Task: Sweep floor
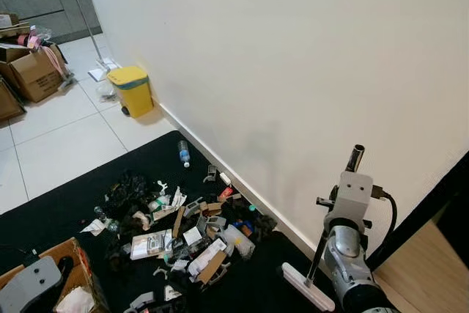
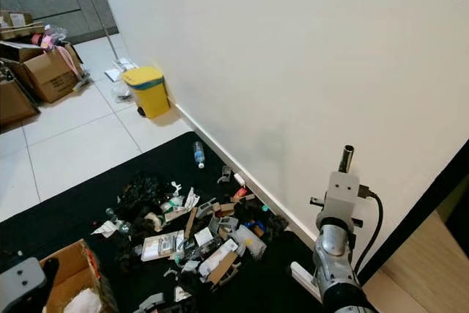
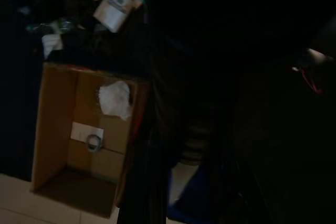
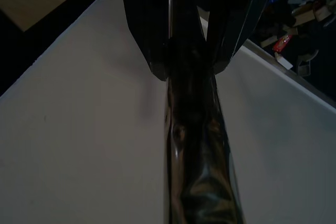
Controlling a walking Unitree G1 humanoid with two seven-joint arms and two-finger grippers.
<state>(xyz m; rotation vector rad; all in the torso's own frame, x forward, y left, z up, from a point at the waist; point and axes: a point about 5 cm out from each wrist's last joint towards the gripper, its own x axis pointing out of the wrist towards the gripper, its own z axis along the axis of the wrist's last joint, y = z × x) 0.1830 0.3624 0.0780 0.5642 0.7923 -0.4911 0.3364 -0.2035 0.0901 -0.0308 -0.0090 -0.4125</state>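
Plainly the right gripper (image 4: 190,51) pinches the broom handle (image 4: 197,145), its white head (image 1: 308,287) resting on the black mat (image 1: 66,203) by the wall; the litter pile (image 1: 187,229) lies leftward, toward the cardboard box (image 3: 84,135) under the left arm, whose fingers I cannot tell

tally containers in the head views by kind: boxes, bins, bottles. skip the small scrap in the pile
Cardboard boxes: 3, one open by the left gripper on the black mat, two on the tiles at far left
Yellow bins: 1, against the wall
Clear bottles: 1, lying near the wall
Total: 5
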